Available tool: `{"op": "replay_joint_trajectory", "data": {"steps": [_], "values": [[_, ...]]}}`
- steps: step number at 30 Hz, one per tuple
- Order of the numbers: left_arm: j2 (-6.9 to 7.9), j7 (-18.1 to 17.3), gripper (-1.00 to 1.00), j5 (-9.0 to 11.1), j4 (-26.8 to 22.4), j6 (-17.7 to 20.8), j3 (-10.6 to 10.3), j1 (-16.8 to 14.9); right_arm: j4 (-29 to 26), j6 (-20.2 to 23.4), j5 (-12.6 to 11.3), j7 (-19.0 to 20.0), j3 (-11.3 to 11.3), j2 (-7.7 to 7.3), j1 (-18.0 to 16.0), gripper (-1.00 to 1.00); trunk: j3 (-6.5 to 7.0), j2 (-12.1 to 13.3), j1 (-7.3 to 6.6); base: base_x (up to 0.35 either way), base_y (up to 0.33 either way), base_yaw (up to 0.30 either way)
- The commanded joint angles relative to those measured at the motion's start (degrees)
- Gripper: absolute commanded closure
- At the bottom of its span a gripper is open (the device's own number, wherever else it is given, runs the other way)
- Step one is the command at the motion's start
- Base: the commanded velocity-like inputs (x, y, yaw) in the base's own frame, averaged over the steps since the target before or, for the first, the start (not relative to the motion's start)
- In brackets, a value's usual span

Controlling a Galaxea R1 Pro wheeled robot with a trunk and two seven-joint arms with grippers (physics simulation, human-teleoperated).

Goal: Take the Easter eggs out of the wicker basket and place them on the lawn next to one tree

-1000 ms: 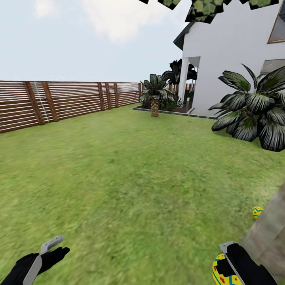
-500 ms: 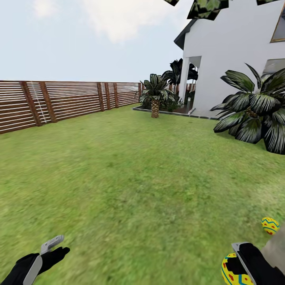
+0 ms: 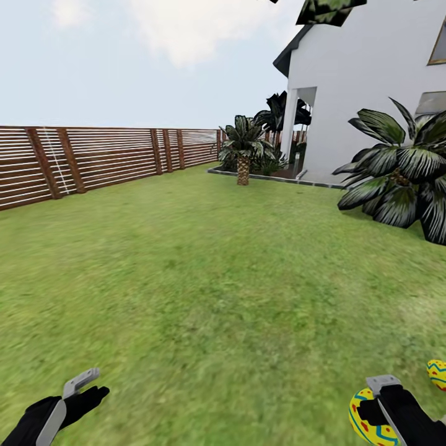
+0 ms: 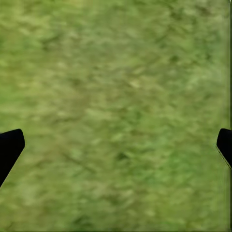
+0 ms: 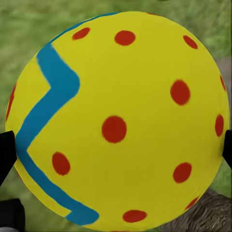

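My right gripper (image 3: 371, 412) at the head view's bottom right is shut on a yellow Easter egg (image 3: 367, 421) with red dots and a blue zigzag band. That egg (image 5: 116, 121) sits close up between the two dark fingertips in the right wrist view. A second Easter egg (image 3: 437, 374) lies on the lawn (image 3: 204, 279) at the right edge, just beyond the gripper. My left gripper (image 3: 87, 387) hangs open over bare grass (image 4: 116, 116) at the bottom left, holding nothing. The wicker basket is out of view, but part of the tree trunk shows at the right wrist view's lower right.
A brown slatted fence (image 3: 93, 161) runs along the left. The white house (image 3: 365, 87) stands at the back right, with a dark broad-leaved bush (image 3: 402, 179) in front of it and a small palm (image 3: 243, 152) by its corner. Leaves (image 3: 328, 9) hang at the top.
The whole view has moved forward: the tree trunk at the lower right has slid out of the head view and the egg on the grass has shifted down to the right edge. The left gripper holds its pose; the right one has shifted a little to the right with its egg.
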Motion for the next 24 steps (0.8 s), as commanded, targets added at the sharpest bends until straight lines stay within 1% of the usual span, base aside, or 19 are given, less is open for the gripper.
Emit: {"op": "replay_joint_trajectory", "data": {"steps": [1, 9, 21, 23, 24], "values": [[-0.02, -0.3, -1.00, 0.1, -0.1, 0.3, 0.3, 0.0, 0.0, 0.2, 0.6, 0.6, -0.1, -0.01, 0.0, 1.00, -0.06, 0.0, 0.03, 0.125, 0.000, 0.000], [-0.02, -0.4, -1.00, 0.2, -0.1, 0.3, 0.4, 0.0, 0.0, 0.2, 0.5, 0.7, 0.0, -0.02, 0.0, 1.00, -0.06, 0.0, 0.03, 0.015, 0.000, 0.000], [0.05, -0.3, -1.00, 0.1, -0.1, 0.7, 0.4, 0.0, -0.1, 0.0, 0.5, 0.7, 0.0, 0.07, 0.0, 1.00, -2.22, -4.8, 2.66, 0.000, 0.000, 0.000], [0.48, -0.3, -1.00, 0.0, -0.4, 0.8, 0.4, 0.0, 0.0, -0.1, 0.5, 0.6, 0.3, 0.32, 0.0, 1.00, -2.57, -5.6, 3.10, 0.000, 0.000, 0.000], [1.07, -0.2, -1.00, -0.1, -1.2, 0.7, 0.4, 0.0, 0.1, -0.1, 0.6, 0.5, 0.5, 0.58, 0.0, 1.00, -2.75, -6.0, 3.32, 0.000, 0.000, 0.000]]}}
